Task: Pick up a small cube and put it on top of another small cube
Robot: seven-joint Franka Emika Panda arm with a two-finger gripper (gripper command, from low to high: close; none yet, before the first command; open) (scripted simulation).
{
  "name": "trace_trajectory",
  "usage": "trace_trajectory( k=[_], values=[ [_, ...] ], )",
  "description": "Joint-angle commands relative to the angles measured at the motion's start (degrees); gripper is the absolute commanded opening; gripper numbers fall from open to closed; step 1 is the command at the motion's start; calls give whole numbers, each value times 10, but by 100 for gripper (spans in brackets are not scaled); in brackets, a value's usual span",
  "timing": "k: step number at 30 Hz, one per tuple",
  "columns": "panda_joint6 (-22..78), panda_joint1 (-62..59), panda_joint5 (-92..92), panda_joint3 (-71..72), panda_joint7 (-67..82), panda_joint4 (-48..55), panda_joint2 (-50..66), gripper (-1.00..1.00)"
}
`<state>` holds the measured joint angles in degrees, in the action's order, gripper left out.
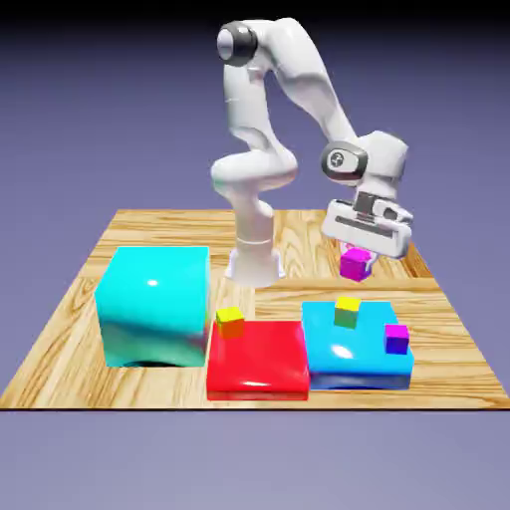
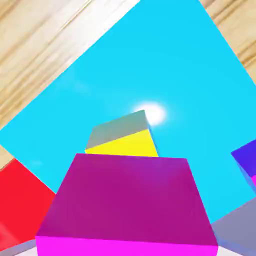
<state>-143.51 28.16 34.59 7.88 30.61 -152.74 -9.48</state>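
The gripper (image 1: 357, 257) is pinching the small cube (image 1: 355, 264), hanging at twelve o'clock above the yellow-topped cube (image 1: 347, 312) on the blue block (image 1: 339, 354)

The small cube (image 1: 355, 264) is up off the tabletop (image 1: 90, 329), clamped in the closed gripper (image 1: 357, 253), magenta-pink with darker purple-magenta sides. It hangs slightly tilted, above the tabletop's right half as the exterior view shows it, toward the far edge. In the hand view it fills the lower frame, its purple face large. Just past it there sits the yellow-topped small cube (image 2: 122, 137), grey-sided, resting flat on the blue block (image 1: 359, 349).
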Motion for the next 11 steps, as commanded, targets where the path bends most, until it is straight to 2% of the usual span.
trace_trajectory(
  k=[1, 3, 4, 11],
  values=[
    [-20, -5, 23, -4, -17, -1, 21, -100],
    [-41, -11, 46, -8, -35, -3, 42, -100],
    [-41, -11, 46, -8, -35, -3, 42, 100],
    [59, 16, -67, 12, 50, 4, -62, 100]
  ],
)
